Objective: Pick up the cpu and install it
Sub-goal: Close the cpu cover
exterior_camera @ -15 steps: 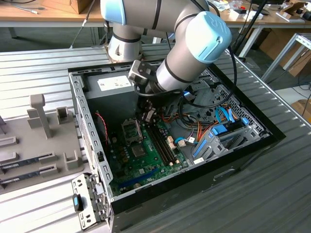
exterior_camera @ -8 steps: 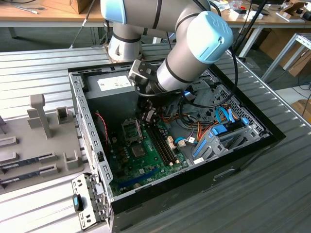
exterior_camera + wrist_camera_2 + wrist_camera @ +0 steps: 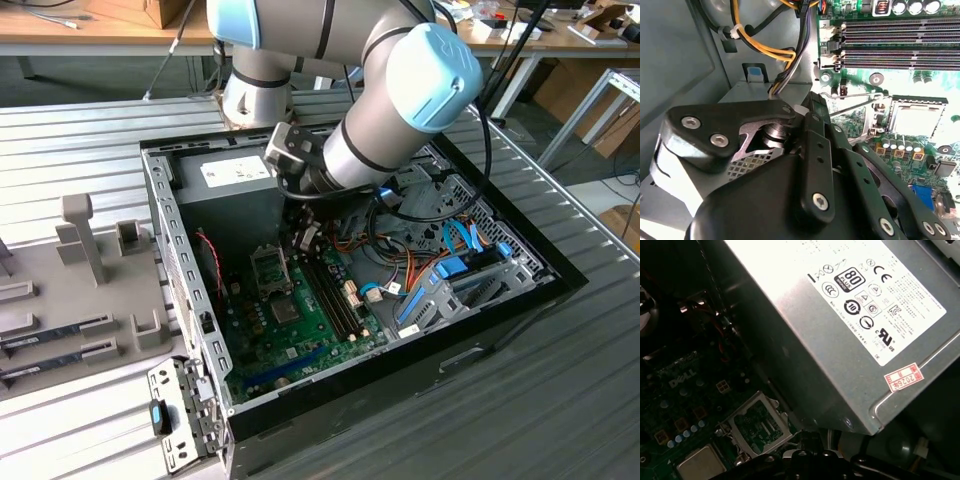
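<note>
Evidently the cpu [image 3: 696,463] sits in its socket, and the retention frame [image 3: 759,422] beside it is open to admit it. The end effector [image 3: 303,238] hovers near, closed.

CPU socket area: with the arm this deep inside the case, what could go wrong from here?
1. The cpu appears to lie in its socket while the hinged metal frame is swung open and the wire lever is raised. Nothing clamps the chip, so a nudge could shift it.
2. The gripper works close to the yellow and black cables and the power supply. It could snag a wire or scrape the box.
</note>
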Robot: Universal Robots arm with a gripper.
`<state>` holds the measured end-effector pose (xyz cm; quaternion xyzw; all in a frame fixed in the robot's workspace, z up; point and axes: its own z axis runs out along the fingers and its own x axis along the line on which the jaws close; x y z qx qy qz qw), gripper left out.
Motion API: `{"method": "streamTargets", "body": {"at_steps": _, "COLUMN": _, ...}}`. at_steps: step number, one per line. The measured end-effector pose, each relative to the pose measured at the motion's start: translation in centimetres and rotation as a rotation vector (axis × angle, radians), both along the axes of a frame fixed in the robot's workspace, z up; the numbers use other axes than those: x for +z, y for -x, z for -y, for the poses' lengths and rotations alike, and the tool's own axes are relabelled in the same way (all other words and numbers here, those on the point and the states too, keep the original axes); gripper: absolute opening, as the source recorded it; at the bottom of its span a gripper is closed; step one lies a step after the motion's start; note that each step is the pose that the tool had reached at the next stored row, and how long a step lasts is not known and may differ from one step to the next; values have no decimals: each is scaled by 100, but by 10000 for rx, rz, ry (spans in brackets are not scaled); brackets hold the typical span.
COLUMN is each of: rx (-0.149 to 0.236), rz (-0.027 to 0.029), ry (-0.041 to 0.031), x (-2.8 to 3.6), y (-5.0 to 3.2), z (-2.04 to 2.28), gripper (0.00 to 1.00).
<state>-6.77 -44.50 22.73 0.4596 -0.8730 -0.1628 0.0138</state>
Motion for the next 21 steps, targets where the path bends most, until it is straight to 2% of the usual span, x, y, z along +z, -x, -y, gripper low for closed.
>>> {"method": "streamTargets", "body": {"at_steps": 4, "rx": 0, "rz": 0, "ry": -123, "x": 4, "y": 3, "z": 26, "gripper": 11}}
{"method": "streamTargets", "body": {"at_steps": 8, "rx": 0, "rz": -2, "ry": -130, "x": 4, "y": 0, "z": 77, "gripper": 11}}
{"method": "streamTargets", "body": {"at_steps": 10, "rx": -2, "rz": -44, "ry": -132, "x": 0, "y": -67, "z": 78, "gripper": 11}}
{"method": "streamTargets", "body": {"at_steps": 12, "rx": -3, "rz": -74, "ry": -131, "x": -10, "y": -105, "z": 76, "gripper": 11}}
{"method": "streamTargets", "body": {"at_steps": 16, "rx": -7, "rz": -105, "ry": -132, "x": -51, "y": -112, "z": 56, "gripper": 11}}
{"method": "streamTargets", "body": {"at_steps": 21, "rx": -16, "rz": -150, "ry": -132, "x": -143, "y": -113, "z": 0, "gripper": 11}}
